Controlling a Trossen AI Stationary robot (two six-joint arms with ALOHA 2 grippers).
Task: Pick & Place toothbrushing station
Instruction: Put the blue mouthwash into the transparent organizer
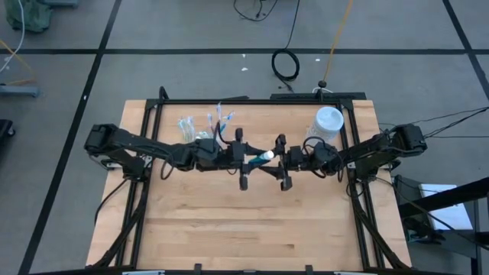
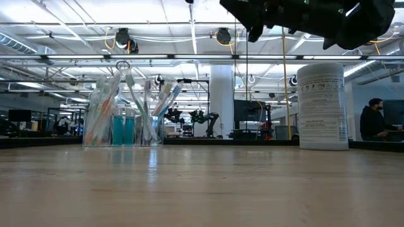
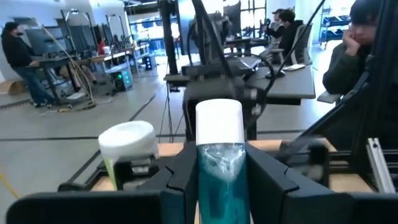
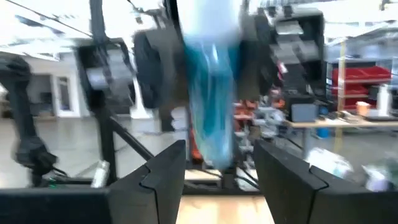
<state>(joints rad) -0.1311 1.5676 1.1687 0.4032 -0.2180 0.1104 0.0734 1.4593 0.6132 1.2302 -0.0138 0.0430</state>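
Note:
A small teal-blue tube with a white cap hangs in the air over the table's middle, held by my left gripper, which reaches in from the left. The cap points away from that gripper, toward my right gripper. The right gripper stands open just beyond the cap, facing it; its fingers flank the blurred tube and I see no touch. At the far left of the table the clear cup stands upright, holding toothbrushes and more teal tubes. My left gripper pinches the tube's teal body, just behind the white cap, between its two fingers. The fingers come level from the table's left and grip the tube from the sides. The tube is lifted clear of the table, tilted, cap up and toward the right gripper.
A tall white lidded container stands at the far right of the table, behind my right arm. The wooden tabletop is bare on the near side. People sit and stand at desks in the room beyond.

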